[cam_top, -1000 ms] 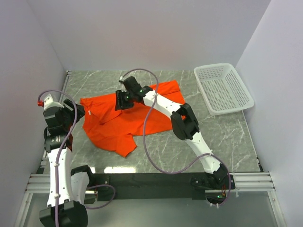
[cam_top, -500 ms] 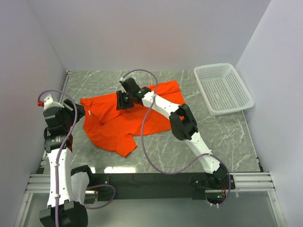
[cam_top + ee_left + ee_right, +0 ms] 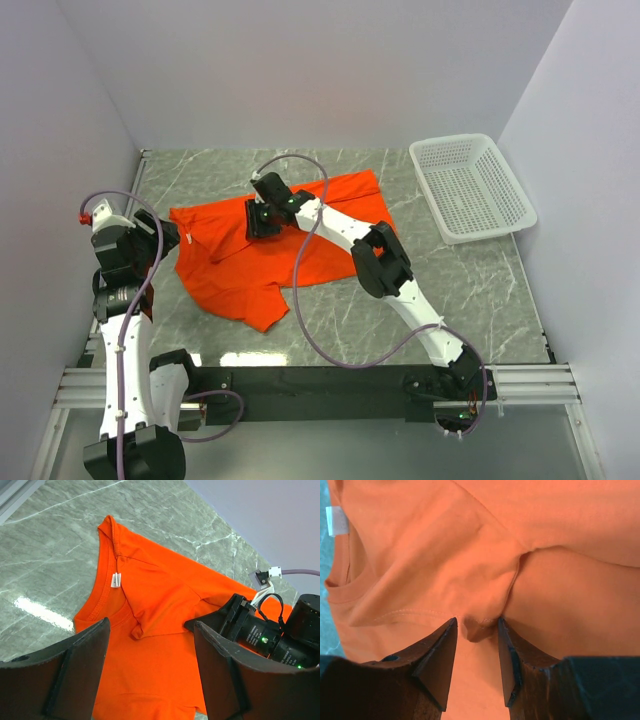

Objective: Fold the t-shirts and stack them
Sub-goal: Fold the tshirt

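One orange-red t-shirt lies crumpled on the marble table, its collar to the left and a folded flap across its upper part. My right gripper is pressed down on the shirt's top middle. In the right wrist view its fingers stand a narrow gap apart, straddling a small bunched corner of the flap. The left gripper hangs open above the table's left side, off the cloth, looking over the t-shirt and its white neck label.
A white mesh basket sits at the back right with nothing in it. Grey walls close in the table on three sides. The right arm stretches across the shirt's right half, its cable looping over the cloth.
The right gripper has moved down onto the shirt, and its jaws have narrowed around the bunched corner. The left arm has not moved.
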You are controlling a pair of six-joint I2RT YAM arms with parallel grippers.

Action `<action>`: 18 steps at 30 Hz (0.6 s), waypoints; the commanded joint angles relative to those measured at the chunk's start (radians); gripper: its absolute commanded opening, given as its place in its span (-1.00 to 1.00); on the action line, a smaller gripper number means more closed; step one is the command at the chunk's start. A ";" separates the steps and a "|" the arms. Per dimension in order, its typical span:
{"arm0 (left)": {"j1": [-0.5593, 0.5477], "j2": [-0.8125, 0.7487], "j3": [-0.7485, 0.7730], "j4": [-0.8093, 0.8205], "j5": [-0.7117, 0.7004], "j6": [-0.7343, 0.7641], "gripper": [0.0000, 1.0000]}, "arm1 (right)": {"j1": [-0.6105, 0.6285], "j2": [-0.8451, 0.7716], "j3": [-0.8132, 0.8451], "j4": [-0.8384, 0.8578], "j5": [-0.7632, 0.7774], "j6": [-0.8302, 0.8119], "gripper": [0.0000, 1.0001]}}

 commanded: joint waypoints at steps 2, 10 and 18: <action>0.000 -0.015 0.000 0.036 0.000 -0.001 0.46 | 0.014 0.015 0.047 0.008 0.024 -0.003 -0.14; -0.002 -0.014 0.000 0.036 -0.003 0.001 0.46 | 0.011 -0.011 0.045 0.005 0.021 -0.016 -0.54; 0.000 -0.012 -0.001 0.036 -0.006 0.001 0.46 | 0.000 -0.122 -0.036 0.031 -0.022 -0.032 -0.86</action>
